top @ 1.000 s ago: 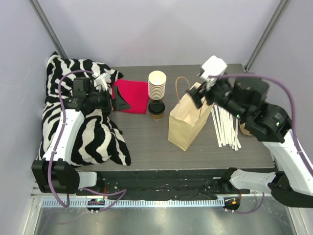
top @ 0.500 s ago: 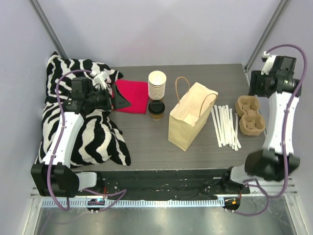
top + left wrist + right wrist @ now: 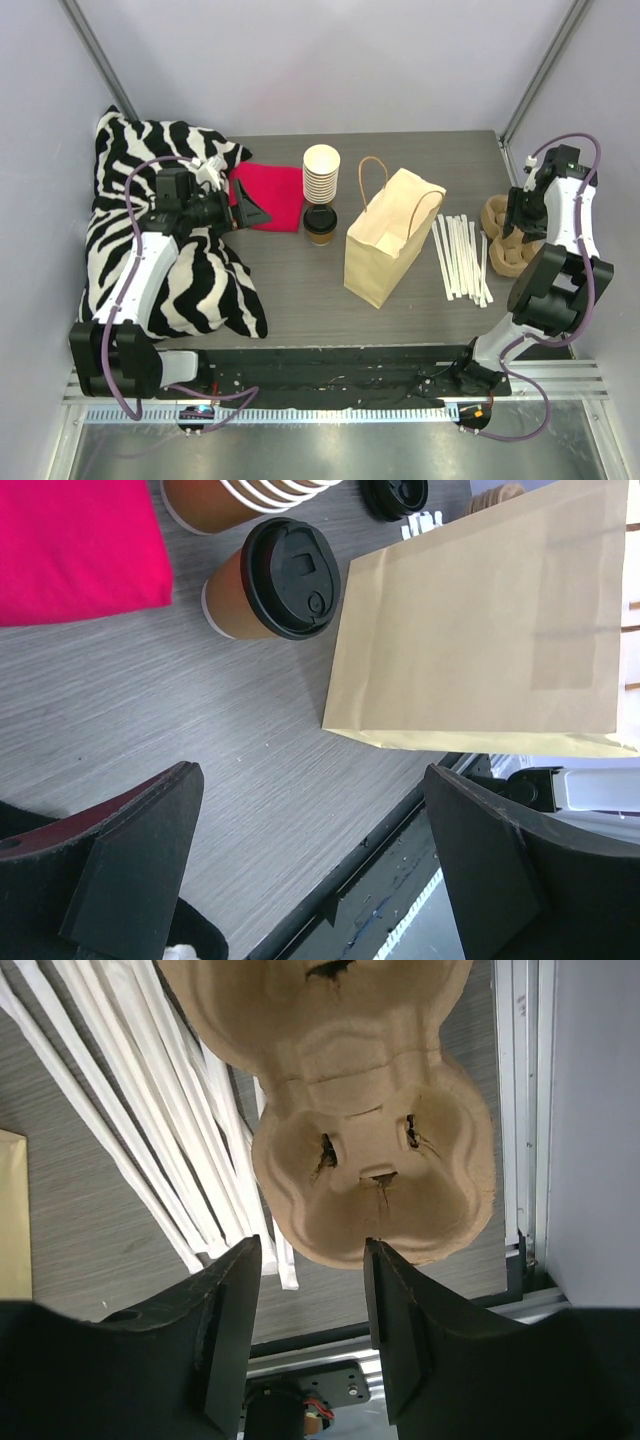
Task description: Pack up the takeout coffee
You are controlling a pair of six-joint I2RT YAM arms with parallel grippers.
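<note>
Left wrist: takeout coffee (image 3: 270, 580) brown, black-lidded, upright; left claw (image 3: 310, 780), right claw (image 3: 312, 1252) both apart

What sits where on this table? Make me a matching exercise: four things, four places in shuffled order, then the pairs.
Things
1. coffee cup
2. paper bag
3. cup carrier
4. red cloth

Places
A. below the right gripper, by the table's right edge
B. just on the near side of the stack of cups
C. beside the zebra pillow, left of the stack
D. upright mid-table, between the coffee and the straws

Pairs: 1-B, 2-D, 3-A, 4-C
</note>
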